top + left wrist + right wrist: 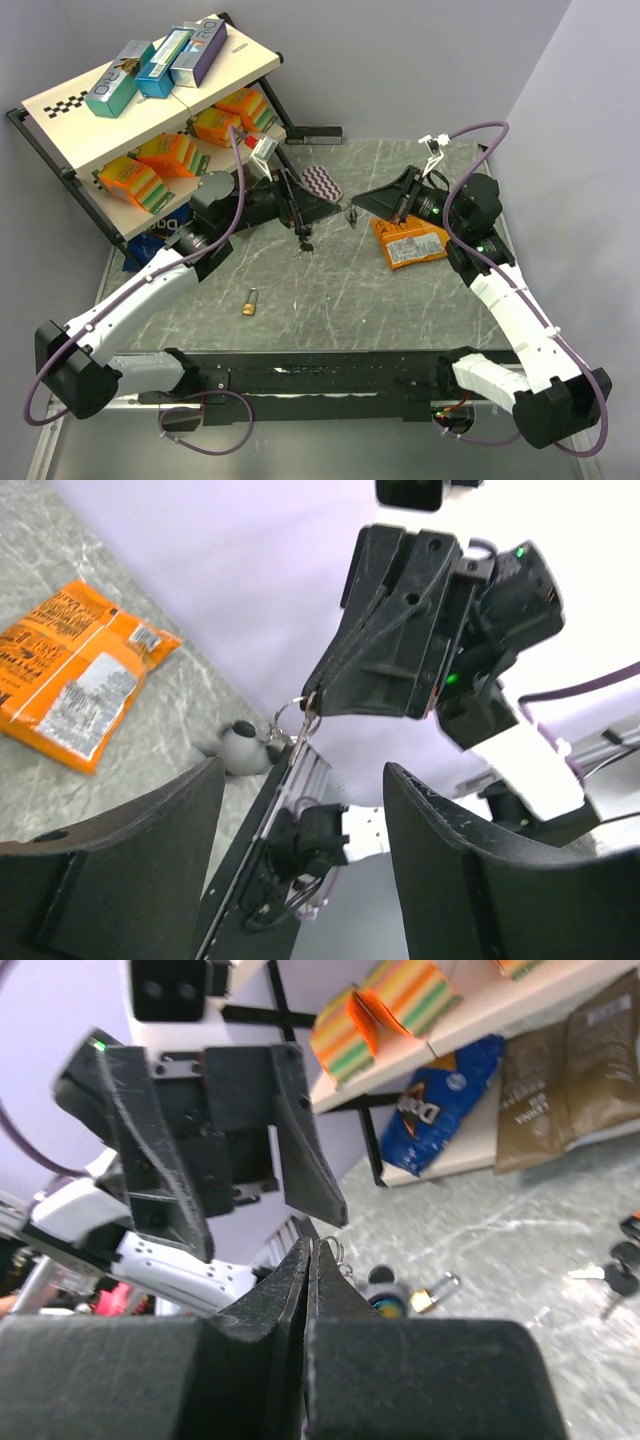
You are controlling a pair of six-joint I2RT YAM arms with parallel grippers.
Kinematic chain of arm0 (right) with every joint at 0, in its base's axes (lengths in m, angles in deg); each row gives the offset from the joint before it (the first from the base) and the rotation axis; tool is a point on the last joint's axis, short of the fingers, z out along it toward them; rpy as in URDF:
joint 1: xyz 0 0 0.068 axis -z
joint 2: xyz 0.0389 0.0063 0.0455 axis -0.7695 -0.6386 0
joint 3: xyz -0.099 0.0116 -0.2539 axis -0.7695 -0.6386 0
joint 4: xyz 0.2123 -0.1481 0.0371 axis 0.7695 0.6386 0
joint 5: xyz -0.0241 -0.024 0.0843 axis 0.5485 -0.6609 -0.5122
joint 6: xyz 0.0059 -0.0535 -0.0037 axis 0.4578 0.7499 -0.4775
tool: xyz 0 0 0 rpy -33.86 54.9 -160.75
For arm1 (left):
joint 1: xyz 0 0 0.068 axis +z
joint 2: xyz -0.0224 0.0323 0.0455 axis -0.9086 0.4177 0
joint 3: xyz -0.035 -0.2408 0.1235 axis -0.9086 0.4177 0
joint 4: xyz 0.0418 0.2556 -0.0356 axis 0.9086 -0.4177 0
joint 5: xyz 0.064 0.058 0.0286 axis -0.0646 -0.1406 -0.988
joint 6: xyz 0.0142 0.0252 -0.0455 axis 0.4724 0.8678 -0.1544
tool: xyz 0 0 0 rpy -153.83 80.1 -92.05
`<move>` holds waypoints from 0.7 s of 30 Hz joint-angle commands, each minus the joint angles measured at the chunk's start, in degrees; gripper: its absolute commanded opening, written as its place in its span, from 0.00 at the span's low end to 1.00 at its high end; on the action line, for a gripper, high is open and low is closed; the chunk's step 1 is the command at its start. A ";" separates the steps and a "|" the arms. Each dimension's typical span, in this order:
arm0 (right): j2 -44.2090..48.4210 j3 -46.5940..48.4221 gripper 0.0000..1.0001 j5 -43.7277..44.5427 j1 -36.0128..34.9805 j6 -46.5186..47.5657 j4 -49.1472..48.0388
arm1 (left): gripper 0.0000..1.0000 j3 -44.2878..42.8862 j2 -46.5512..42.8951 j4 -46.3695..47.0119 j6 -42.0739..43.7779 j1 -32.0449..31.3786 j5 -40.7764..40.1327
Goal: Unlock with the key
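A small brass padlock point(250, 302) lies on the grey table in front of the left arm; it also shows in the right wrist view point(432, 1295). My right gripper point(360, 204) point(315, 1246) is shut on a key ring point(335, 1250) above the table's middle. A key with a dark head point(385, 1298) dangles from the ring. In the left wrist view the ring point(303, 706) hangs at the right gripper's tip. My left gripper point(318, 203) point(305, 780) is open and empty, facing the right gripper's tip at close range.
More dark-headed keys point(305, 240) point(615, 1270) lie on the table under the left gripper. An orange packet point(410, 242) point(75, 670) lies under the right arm. A purple-striped pad point(322, 182) lies at the back. A tilted shelf point(70, 100) with boxes and packets stands at the back left.
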 commanded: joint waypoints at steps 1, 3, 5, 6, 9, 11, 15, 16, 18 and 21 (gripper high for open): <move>0.29 -1.32 0.00 0.36 0.07 -6.76 -10.89 | 0.68 -0.17 0.81 6.33 -4.06 0.19 -1.13; -0.06 -1.33 0.00 0.27 0.16 -7.12 -11.17 | 0.56 -0.61 1.69 6.68 -4.23 0.19 -0.43; -0.23 -0.98 0.00 0.10 0.07 -7.03 -10.90 | 0.52 -0.70 2.48 7.38 -4.93 0.19 0.81; -0.32 -0.97 0.00 0.01 0.07 -7.03 -11.08 | 0.49 -0.96 3.01 7.47 -4.94 0.19 1.07; -0.76 -1.06 0.00 -0.26 0.07 -7.56 -11.69 | 0.46 -1.31 4.41 8.35 -5.73 0.19 2.39; -0.85 -1.15 0.00 -0.26 0.07 -7.56 -11.61 | 0.44 -1.58 5.20 8.70 -5.90 0.19 3.44; -0.94 -1.15 0.00 -0.17 0.07 -7.65 -11.26 | 0.39 -1.58 5.65 9.84 -6.43 0.19 4.15; -1.20 -1.24 0.00 -0.17 0.07 -7.65 -11.17 | 0.38 -1.49 5.74 9.93 -6.52 0.19 4.58; -1.38 -1.15 0.00 -0.43 0.07 -7.65 -10.90 | 0.37 -1.75 6.18 10.72 -6.69 0.19 5.11; -1.82 -1.33 0.00 -0.43 0.07 -7.82 -10.90 | 0.37 -1.84 6.61 11.16 -6.78 0.27 5.73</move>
